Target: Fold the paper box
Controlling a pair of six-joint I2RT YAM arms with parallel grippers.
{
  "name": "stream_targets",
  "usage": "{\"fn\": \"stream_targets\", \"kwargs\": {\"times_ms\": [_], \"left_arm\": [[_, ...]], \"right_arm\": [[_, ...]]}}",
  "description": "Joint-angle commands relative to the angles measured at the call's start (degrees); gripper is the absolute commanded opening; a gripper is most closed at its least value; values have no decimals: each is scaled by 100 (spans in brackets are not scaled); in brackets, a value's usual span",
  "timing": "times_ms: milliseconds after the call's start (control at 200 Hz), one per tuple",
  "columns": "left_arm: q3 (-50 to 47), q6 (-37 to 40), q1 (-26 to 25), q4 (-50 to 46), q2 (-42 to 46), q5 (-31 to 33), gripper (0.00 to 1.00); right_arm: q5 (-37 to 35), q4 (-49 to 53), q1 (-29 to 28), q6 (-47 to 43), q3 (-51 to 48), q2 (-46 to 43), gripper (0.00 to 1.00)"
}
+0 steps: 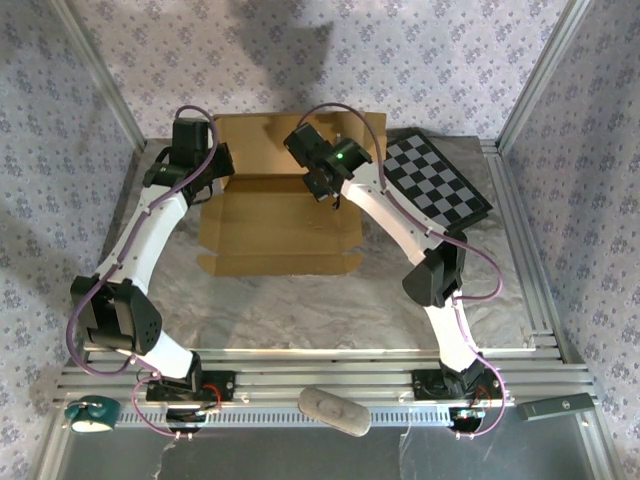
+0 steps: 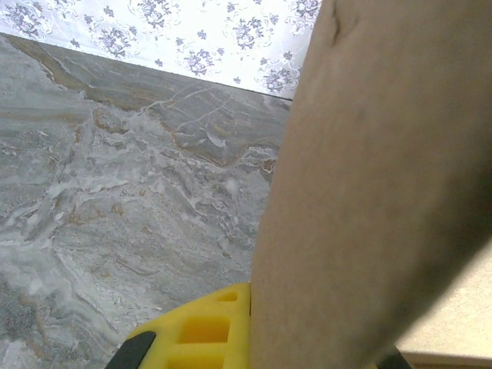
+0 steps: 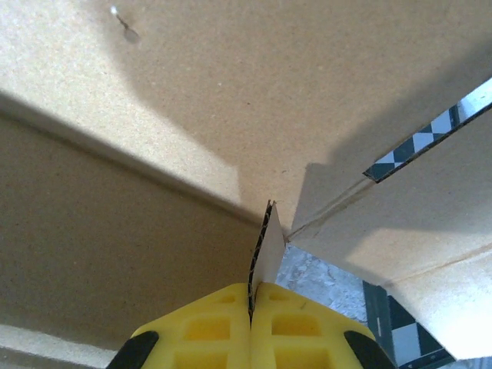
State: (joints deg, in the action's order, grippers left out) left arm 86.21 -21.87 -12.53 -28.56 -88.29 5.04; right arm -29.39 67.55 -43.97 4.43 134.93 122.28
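Paper box (image 1: pixel 275 225), top view: it lies on the surface (image 1: pixel 300 310) at upper centre of the frame. The base is flat, the rear panel is lifted, and the front flaps are not yet folded. The left pincer (image 1: pixel 220 168) sits at the box's upper left corner and the right pincer (image 1: pixel 330 195) at its upper right. The checkerboard panel (image 1: pixel 435 180) is just right of the box.

Left wrist view: a tan side flap (image 2: pixel 369 192) fills the right half, standing steep over the surface (image 2: pixel 115 192). The left pincer (image 2: pixel 250 330) is closed narrow, apparently clamped on the flap's lower edge.

Right wrist view: the right pincer (image 3: pixel 250 307) is pinched tight on a thin upright tab (image 3: pixel 265 246) at the corner crease.

Judgement: the step in hand is raising the side walls. The next move calls for the right pincer to let go of its tab and take a new grip at the box's right side, while the left holds still.
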Motion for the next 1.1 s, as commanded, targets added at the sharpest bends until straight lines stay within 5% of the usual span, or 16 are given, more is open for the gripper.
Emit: {"fn": "stream_targets", "kwargs": {"times_ms": [0,210,380,525,680,830,1094], "left_arm": [[244,-41,-133,20,-30,-451,0],[203,66,-126,-27,-9,-425,0],[167,104,-118,-12,1,-433,0],[202,97,-113,21,-14,-468,0],[294,119,-109,8,-58,-525,0],[314,138,-98,-9,-66,-594,0],[324,152,-83,-18,-94,-695,0]], "right_arm": [[233,-429,-253,-334,145,77,9],[518,-367,-235,-256,769,-281,48],[2003,-818,75,33,603,-1376,68],[3545,-2339,1103,598,-1003,-2772,72],[4650,-3753,2664,1069,-3217,-3946,67],[5362,-4767,3333,-59,-4911,-4511,73],[5937,-4659,3832,-847,-4786,-3745,77]]}}
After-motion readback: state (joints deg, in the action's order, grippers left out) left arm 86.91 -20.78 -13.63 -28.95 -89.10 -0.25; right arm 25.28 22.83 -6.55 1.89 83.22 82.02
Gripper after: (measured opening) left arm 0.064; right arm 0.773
